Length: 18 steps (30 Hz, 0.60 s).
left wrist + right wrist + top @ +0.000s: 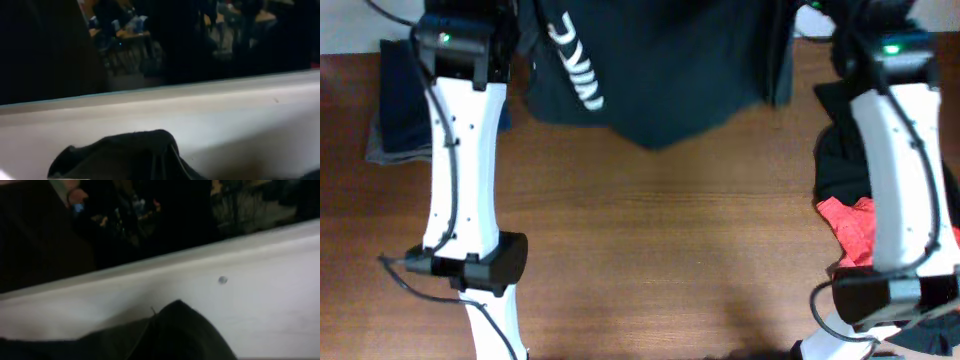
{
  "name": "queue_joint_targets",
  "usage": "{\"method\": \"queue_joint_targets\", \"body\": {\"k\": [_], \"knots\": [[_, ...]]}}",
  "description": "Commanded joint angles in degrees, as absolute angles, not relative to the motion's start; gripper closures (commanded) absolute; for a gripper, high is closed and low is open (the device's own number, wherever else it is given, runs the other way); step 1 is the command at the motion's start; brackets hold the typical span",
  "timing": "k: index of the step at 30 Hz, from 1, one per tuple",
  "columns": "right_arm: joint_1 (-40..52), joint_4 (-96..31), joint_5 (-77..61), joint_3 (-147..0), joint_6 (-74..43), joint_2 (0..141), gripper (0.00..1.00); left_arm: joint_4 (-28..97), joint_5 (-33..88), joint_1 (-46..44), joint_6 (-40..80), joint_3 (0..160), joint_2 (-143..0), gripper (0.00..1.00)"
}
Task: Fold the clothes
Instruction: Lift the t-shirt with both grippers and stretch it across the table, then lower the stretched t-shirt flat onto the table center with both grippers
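Early days: the black shirt (660, 80) is strung, unfolded, between left end effector (152, 157) and right end effector (167, 332), both clamped shut on it. Behind the right one, the red shirt (850, 225) is left crumpled.

Brown wooden table (660, 250), folded dark garments (395, 100) far left, red T-shirt (850, 225) and black cloth (835, 150) right

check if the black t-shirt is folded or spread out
Spread out, not folded: the black T-shirt stretches wide across the table's far side, white letters showing, no crease visible.
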<state>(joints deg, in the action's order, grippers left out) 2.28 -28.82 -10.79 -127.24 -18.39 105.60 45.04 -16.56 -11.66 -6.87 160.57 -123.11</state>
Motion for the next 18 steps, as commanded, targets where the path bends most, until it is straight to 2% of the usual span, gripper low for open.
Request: {"method": "queue_joint_targets", "body": {"k": [1, 6, 11, 16, 18], "knots": [[0.0, -37.6, -11.1, -132.4, -15.6, 103.3, 0.96, 53.3, -15.6, -11.7, -7.6, 162.6, -117.6, 0.99], [-0.4, -54.6, -8.5, -131.7, -15.0, 104.2, 0.96, 72.4, -15.6, -11.7, 0.5, 160.9, -117.8, 0.99], [-0.4, -70.3, -8.3, -131.4, -15.0, 107.1, 0.95, 85.6, -14.9, -11.7, 10.5, 155.8, -118.2, 0.99], [-0.4, -82.5, -6.3, -131.4, -15.0, 109.1, 0.79, 93.0, -4.9, -11.7, 15.3, 151.5, -118.2, 0.98], [-0.4, -85.4, -5.2, -131.4, -15.0, 109.1, 0.79, 95.3, -1.0, -11.7, 15.4, 150.9, -118.2, 0.99]]}}
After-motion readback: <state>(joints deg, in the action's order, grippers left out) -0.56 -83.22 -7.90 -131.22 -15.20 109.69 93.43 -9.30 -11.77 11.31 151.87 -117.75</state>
